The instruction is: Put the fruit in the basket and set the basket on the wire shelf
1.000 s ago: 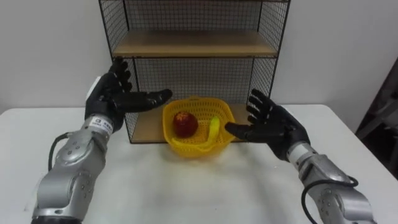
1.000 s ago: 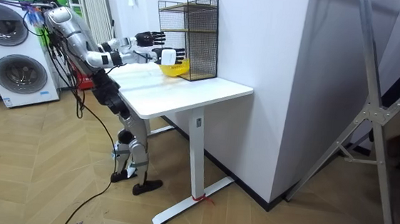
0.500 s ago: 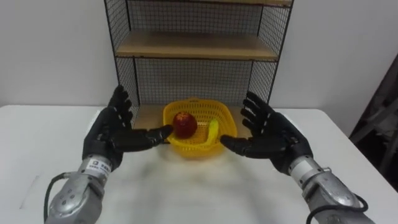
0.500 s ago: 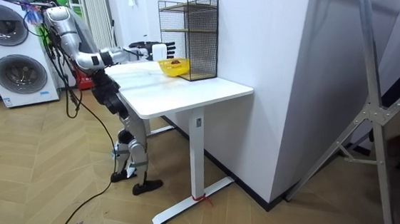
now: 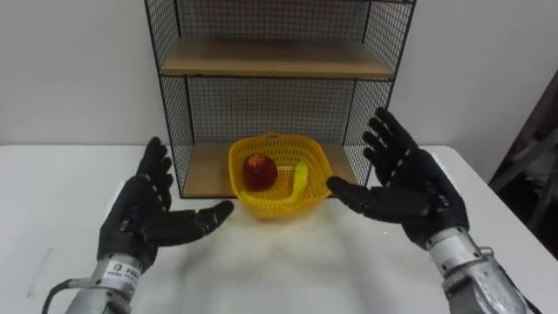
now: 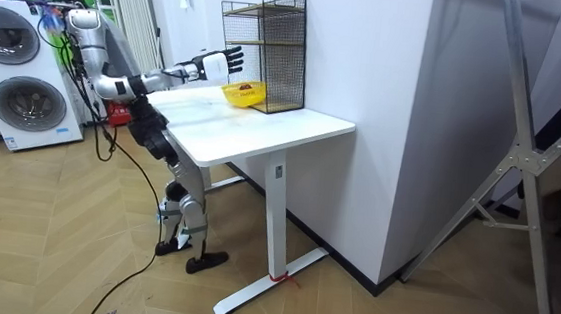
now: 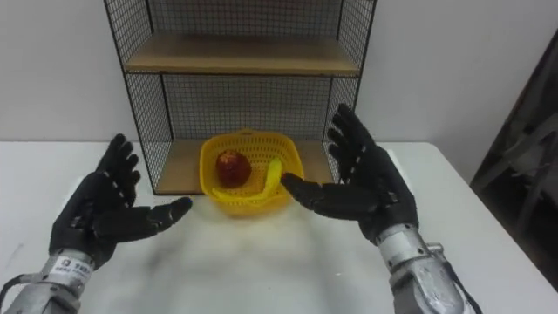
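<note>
A yellow plastic basket (image 5: 281, 180) (image 7: 248, 174) (image 6: 244, 95) rests half on the bottom board of the black wire shelf (image 5: 277, 58) (image 7: 244, 54) (image 6: 263, 45), its front edge sticking out over the white table (image 5: 288, 270). Inside lie a red apple (image 5: 259, 172) (image 7: 230, 167) and a yellow banana (image 5: 300, 179) (image 7: 274, 175). My left hand (image 5: 144, 215) (image 7: 98, 212) hovers open, lower left of the basket, palm turned inward. On the other side my right hand (image 5: 408, 182) (image 7: 366, 184) is open too, close to the basket's right rim, not touching it.
The shelf has a wooden middle board (image 5: 275, 59) and stands against a white wall. In the room view I stand at the table's end (image 6: 262, 131), with washing machines (image 6: 11, 71) behind me and a metal frame (image 6: 520, 176) at the room view's right.
Both hands have drawn back from the basket toward me; the left dropped lower and further left, the right lifted slightly. The basket has stayed in place.
</note>
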